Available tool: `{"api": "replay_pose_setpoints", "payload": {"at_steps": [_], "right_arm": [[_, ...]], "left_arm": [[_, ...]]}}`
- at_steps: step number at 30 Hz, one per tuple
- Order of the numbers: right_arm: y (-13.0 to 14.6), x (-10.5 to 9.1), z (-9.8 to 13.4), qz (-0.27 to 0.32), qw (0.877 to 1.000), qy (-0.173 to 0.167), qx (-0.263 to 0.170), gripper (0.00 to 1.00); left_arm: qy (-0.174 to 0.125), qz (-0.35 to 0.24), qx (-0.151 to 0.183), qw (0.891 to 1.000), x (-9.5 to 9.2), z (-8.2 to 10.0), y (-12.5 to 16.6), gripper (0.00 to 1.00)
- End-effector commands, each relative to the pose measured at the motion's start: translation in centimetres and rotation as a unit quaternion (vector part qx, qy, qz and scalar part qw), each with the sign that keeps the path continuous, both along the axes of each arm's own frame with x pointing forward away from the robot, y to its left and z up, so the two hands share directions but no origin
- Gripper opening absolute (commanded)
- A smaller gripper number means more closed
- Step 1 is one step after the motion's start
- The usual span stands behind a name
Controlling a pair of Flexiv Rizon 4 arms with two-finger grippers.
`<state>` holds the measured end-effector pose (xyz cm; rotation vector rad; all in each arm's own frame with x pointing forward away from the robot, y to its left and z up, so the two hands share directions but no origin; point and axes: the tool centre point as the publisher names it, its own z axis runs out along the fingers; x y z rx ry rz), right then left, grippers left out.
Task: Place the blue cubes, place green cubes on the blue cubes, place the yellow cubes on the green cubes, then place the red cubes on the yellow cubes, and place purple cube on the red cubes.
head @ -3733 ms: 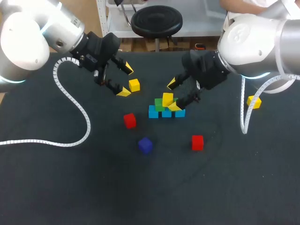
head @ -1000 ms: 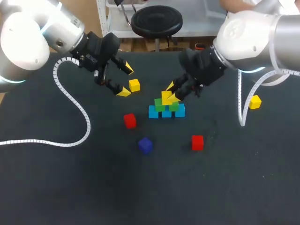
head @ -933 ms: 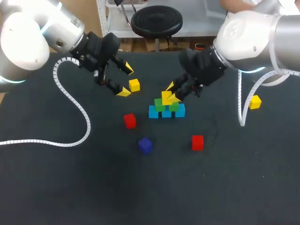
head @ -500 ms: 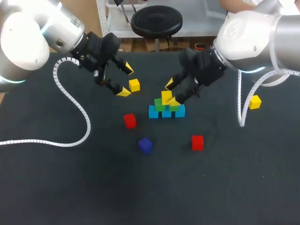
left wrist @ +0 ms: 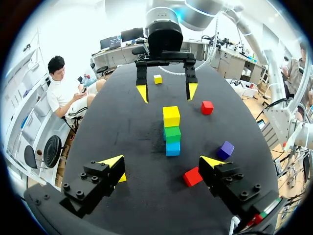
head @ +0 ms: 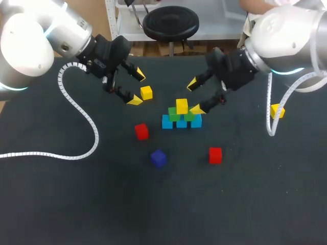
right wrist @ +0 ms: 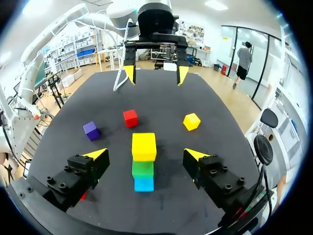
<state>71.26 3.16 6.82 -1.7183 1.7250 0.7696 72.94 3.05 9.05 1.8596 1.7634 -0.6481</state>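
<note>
Two spread, empty grippers flank the stack. The left gripper point(head: 137, 88) hangs just beside a loose yellow cube point(head: 146, 92). At mid-table, the top yellow cube point(head: 182, 106) sits on green cubes point(head: 172, 115) over blue cubes point(head: 167, 122). The right gripper point(head: 195, 96) hangs just beside them.

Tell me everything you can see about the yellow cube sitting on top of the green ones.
It is a plain, bright yellow cube, smooth-sided, with no markings visible. It sits upright and level at the top of a small pyramid, resting across the two green cubes, which stand on a row of blue cubes. Only the green cubes touch it. The right hand hangs open just beside it, with its fingers clear of the cube.
</note>
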Motion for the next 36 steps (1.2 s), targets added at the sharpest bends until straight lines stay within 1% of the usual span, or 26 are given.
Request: {"api": "replay_pose_setpoints", "payload": {"at_steps": [1,13,23,28,33,36], "right_arm": [[-2.3,-1.3,1.1,-0.009,1.0,-0.011,0.005,1.0],[-7.3,-1.6,2.8,-0.037,0.999,-0.027,-0.006,1.0],[-12.4,-2.7,3.6,-0.056,0.998,-0.036,-0.016,1.0],[-15.4,-3.3,3.1,-0.06,0.997,-0.031,-0.026,1.0],[-19.2,-3.6,1.7,-0.051,0.997,-0.027,-0.048,1.0],[-21.1,-3.7,1.0,-0.042,0.997,-0.034,-0.054,1.0]], "left_arm": [[0.0,-0.001,0.0,1.0,0.1,0.0,0.0,1.0],[0.0,-0.001,0.0,1.0,0.1,0.0,0.0,1.0],[0.0,-0.001,0.0,1.0,0.1,0.0,0.0,1.0],[0.0,-0.001,0.0,1.0,0.1,0.0,0.0,1.0],[0.0,-0.001,0.0,1.0,0.1,0.0,0.0,1.0],[0.0,-0.001,0.0,1.0,0.1,0.0,0.0,1.0]]}}
